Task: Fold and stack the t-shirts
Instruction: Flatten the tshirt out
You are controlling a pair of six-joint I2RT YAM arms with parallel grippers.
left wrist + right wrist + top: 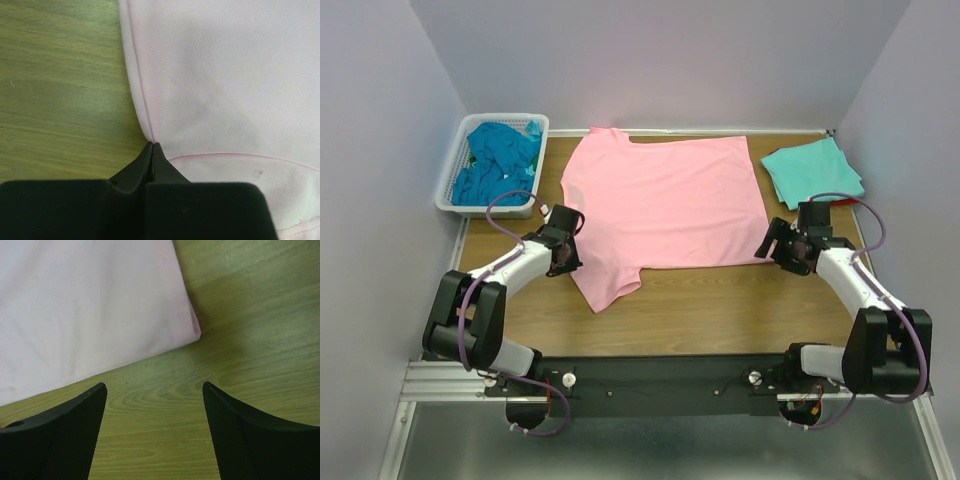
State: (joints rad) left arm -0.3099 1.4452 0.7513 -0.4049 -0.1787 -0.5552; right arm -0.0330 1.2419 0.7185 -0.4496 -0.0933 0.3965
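A light pink t-shirt (665,200) lies spread flat on the wooden table. My left gripper (572,235) is at its left edge. In the left wrist view the left gripper (152,145) is shut, and its tips pinch the pink shirt (225,90) where a seam meets the edge. My right gripper (773,248) is open and empty beside the shirt's near right corner. In the right wrist view the right gripper (154,385) is over bare wood just short of that corner of the pink shirt (75,315). A folded light aqua t-shirt (812,170) lies at the back right, with a bit of red fabric (847,203) at its near edge.
A white lattice basket (455,185) at the back left holds crumpled teal-blue shirts (498,160). Bare wood (720,310) runs along the near side of the table. Walls close the table in on three sides.
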